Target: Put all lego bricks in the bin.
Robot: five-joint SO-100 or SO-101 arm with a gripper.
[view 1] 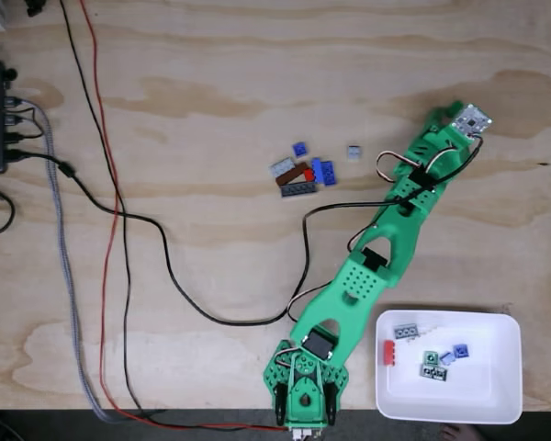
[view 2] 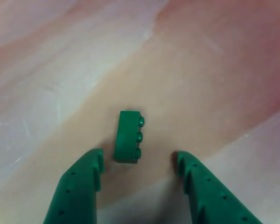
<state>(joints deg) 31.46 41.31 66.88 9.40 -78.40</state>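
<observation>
In the fixed view, cables [view 1: 119, 220] trail down the left of the plywood table [view 1: 211, 73]; a cluster of lego bricks [view 1: 303, 173] lies at centre, the green arm [view 1: 386, 248] stretches diagonally toward the upper right, and the white bin [view 1: 505, 377] at lower right holds several bricks, a red brick [view 1: 387, 353] on its left rim. In the other view, the gripper [view 2: 137, 163] stands released, a green brick [view 2: 128, 136] on its side on the table between the fingers [view 2: 84, 186], nearer the left one.

I see my gripper [view 2: 139, 161] partly open over the pale wooden tabletop [view 2: 214, 84]. A green lego brick [view 2: 127, 136] lies on its side between the fingertips, nearer the left finger [view 2: 79, 186], studs facing right.
</observation>
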